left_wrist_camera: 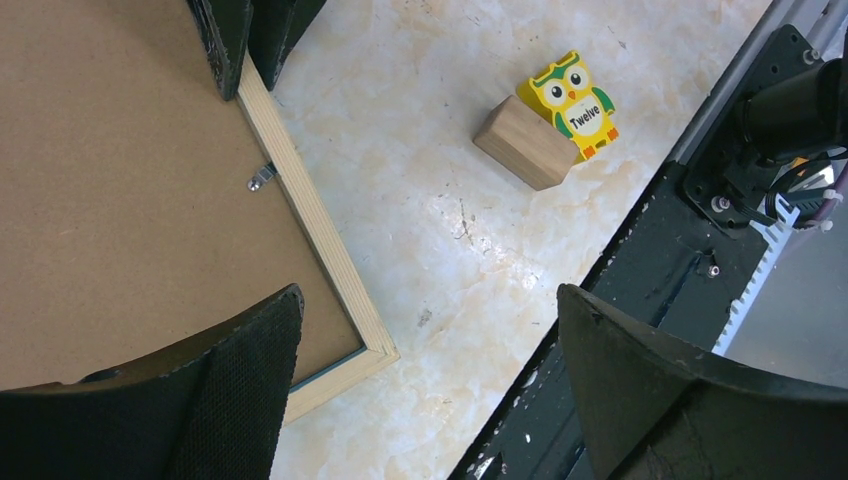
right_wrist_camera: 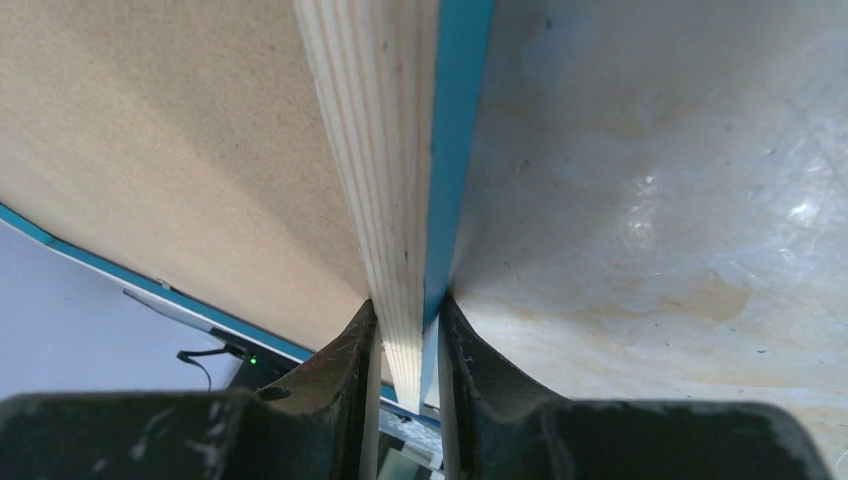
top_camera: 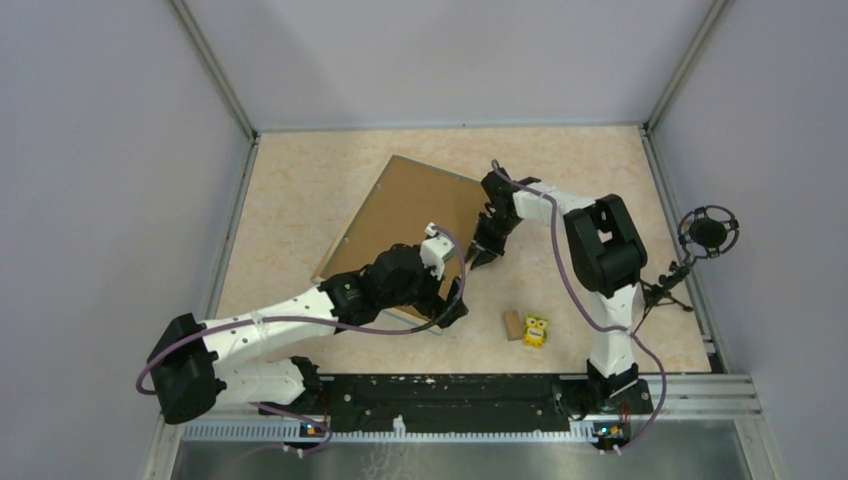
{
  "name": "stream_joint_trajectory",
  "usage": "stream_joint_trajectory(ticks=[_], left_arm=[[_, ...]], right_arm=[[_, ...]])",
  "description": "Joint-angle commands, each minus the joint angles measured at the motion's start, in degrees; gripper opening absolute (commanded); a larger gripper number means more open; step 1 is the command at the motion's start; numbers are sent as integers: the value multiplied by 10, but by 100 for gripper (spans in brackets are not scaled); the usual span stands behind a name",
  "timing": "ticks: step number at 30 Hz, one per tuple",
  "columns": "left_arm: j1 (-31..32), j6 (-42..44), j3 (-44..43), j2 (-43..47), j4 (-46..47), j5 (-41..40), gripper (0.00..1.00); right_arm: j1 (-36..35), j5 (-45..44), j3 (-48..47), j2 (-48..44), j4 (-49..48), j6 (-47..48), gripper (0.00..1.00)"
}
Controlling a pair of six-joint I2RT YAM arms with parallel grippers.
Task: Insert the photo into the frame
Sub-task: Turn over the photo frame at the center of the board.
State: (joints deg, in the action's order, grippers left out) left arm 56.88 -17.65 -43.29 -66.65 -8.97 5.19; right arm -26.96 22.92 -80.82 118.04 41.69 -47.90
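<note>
The frame [left_wrist_camera: 310, 215] lies face down in mid-table, its light wood rail and blue edge showing around the brown backing board [top_camera: 400, 210]. My right gripper [top_camera: 480, 250] is shut on the frame's right edge. In the right wrist view the wood and blue rail [right_wrist_camera: 385, 150] sits clamped between the two fingers of the gripper [right_wrist_camera: 405, 310]. My left gripper [top_camera: 450, 305] is open and empty above the frame's near right corner. In its own view [left_wrist_camera: 428, 295] the left finger is over the board and the right finger is over the rail base. The photo is out of view.
A yellow owl block [top_camera: 535, 330] leans on a small wooden block [top_camera: 513, 325] right of the frame's near corner; both show in the left wrist view [left_wrist_camera: 572, 95]. The black mounting rail [top_camera: 450, 395] runs along the near edge. A black stand [top_camera: 708, 232] is at the right wall.
</note>
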Motion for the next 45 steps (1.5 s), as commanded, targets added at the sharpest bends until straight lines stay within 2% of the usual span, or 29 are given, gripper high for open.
stream_joint_trajectory(ticks=[1, 4, 11, 16, 22, 24, 29, 33, 40, 45], left_arm=[[-3, 0, 2, 0, 21, 3, 98], [-3, 3, -11, -13, 4, 3, 99], [-3, 2, -36, -54, -28, 31, 99], [-3, -5, -48, -65, -34, 17, 99], [8, 2, -65, -89, -44, 12, 99], [35, 11, -77, -103, -59, -28, 99], [131, 23, -161, -201, -166, -227, 99], [169, 10, -209, -284, -222, -352, 98], [194, 2, -263, -395, -297, -488, 95], [203, 3, -287, -439, -328, -533, 92]], right_arm=[[-3, 9, -14, 58, 38, 8, 0], [-3, 21, -30, 67, 56, 14, 0], [-3, 16, -42, 27, 87, -12, 0], [-2, 50, -44, 28, 111, -30, 0], [-3, 50, -38, -12, 104, -53, 0], [-2, 54, -41, -23, 108, -58, 0], [-3, 48, -63, -26, 139, -49, 0], [-3, 49, -63, -33, 147, -47, 0], [-3, 57, -67, -41, 154, -50, 0], [-4, 60, -67, -44, 157, -47, 0]])
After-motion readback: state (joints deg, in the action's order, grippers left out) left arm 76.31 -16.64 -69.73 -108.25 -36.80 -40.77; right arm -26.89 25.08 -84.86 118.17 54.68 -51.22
